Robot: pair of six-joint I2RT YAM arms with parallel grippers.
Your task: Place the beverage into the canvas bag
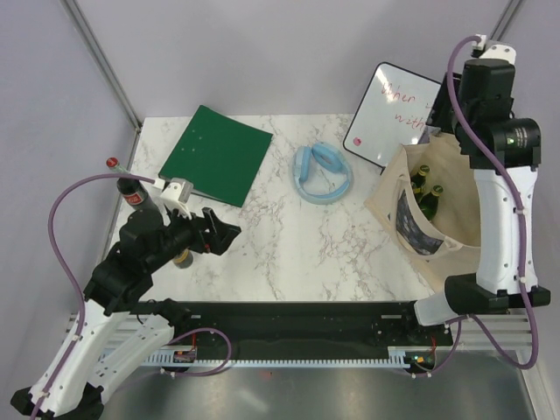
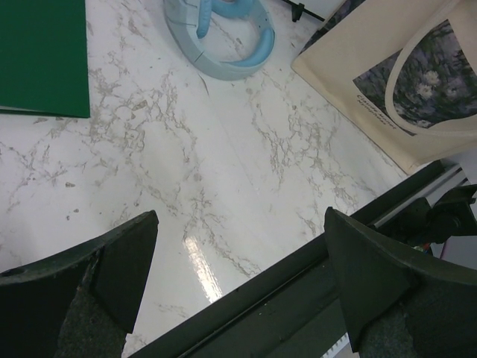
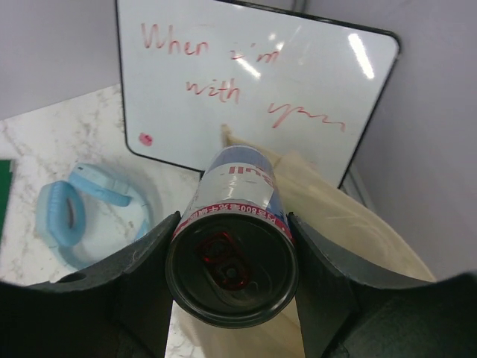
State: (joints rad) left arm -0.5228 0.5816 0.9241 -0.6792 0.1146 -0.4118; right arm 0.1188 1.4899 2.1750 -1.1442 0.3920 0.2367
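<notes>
My right gripper is shut on the beverage, a blue and silver can seen end-on with its red pull tab facing the camera. It hangs over the back edge of the canvas bag. From above, the tan canvas bag stands open at the right of the table with a dark printed patch and two green bottles inside. The right arm's wrist hides the can there. My left gripper is open and empty over bare marble at the near left.
A white board with red writing leans behind the bag. Blue headphones lie mid-table and a green folder at the back left. A dark bottle with a red label stands at the left edge beside the left arm.
</notes>
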